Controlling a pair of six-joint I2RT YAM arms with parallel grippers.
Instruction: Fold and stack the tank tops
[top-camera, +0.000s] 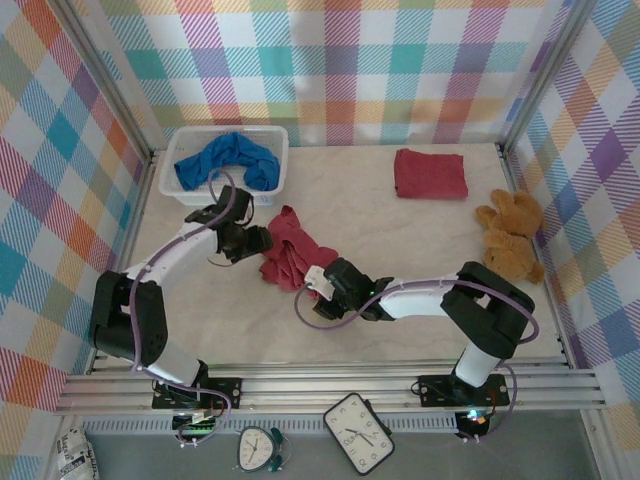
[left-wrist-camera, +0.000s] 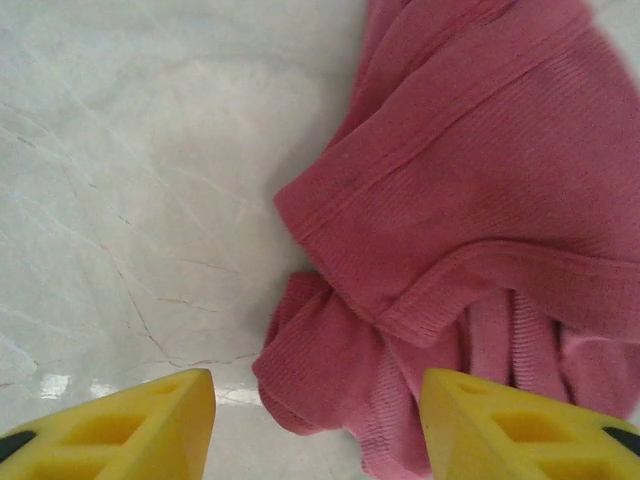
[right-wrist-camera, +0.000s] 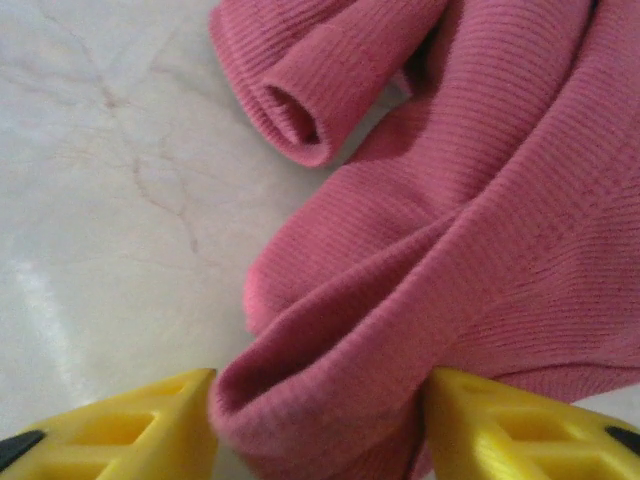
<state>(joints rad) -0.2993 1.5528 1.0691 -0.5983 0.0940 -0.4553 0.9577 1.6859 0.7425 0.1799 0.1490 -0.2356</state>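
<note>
**What we cannot make out around the crumpled red tank top (top-camera: 290, 250)**

From above, the left gripper (top-camera: 260, 240) hides part of its left edge and the right gripper (top-camera: 312, 278) its near edge, so we cannot trace its outline or straps there. In the left wrist view it runs off the top and right edges, and the yellow fingers (left-wrist-camera: 130, 425) are cut by the bottom edge. In the right wrist view it again runs off the top and right, and a fold of it fills the gap between the fingers (right-wrist-camera: 520, 425); whether they pinch it we cannot tell. Beyond it to the left, the blue tank top (top-camera: 228, 160) sinks partly behind the basket (top-camera: 222, 131) wall.
</note>
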